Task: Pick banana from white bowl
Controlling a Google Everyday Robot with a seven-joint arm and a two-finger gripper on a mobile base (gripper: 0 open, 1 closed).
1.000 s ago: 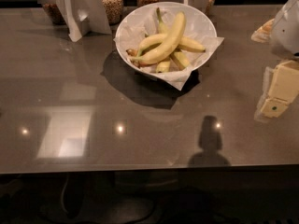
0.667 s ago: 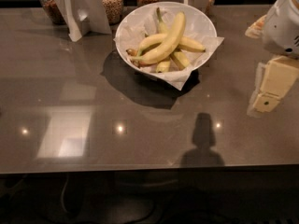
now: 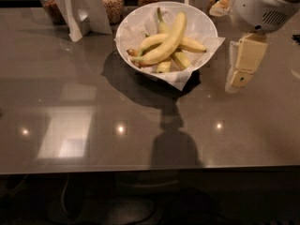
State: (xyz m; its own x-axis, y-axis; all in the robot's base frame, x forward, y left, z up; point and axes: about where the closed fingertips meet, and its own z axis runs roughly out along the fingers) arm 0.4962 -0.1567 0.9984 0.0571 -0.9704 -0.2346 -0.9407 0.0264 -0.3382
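The white bowl (image 3: 206, 27), lined with crumpled white paper, stands at the back middle of the dark table. The banana (image 3: 164, 46), long, thick and pale yellow, lies on top of several shorter bananas, running diagonally from the bowl's front left to its back. My gripper (image 3: 236, 81) hangs from the white arm (image 3: 262, 6) at the right, pointing down. It is just right of the bowl's rim, above the table, and holds nothing.
Glass jars (image 3: 112, 1) of grains stand along the back edge. A white folded card stand (image 3: 77, 11) is at the back left, and another pale card stand stands behind the bowl. The table's front edge (image 3: 150, 170) runs across the lower frame.
My gripper and arm have moved left and farther back, from the table's right edge to just beside the bowl. The bowl and bananas have not moved.
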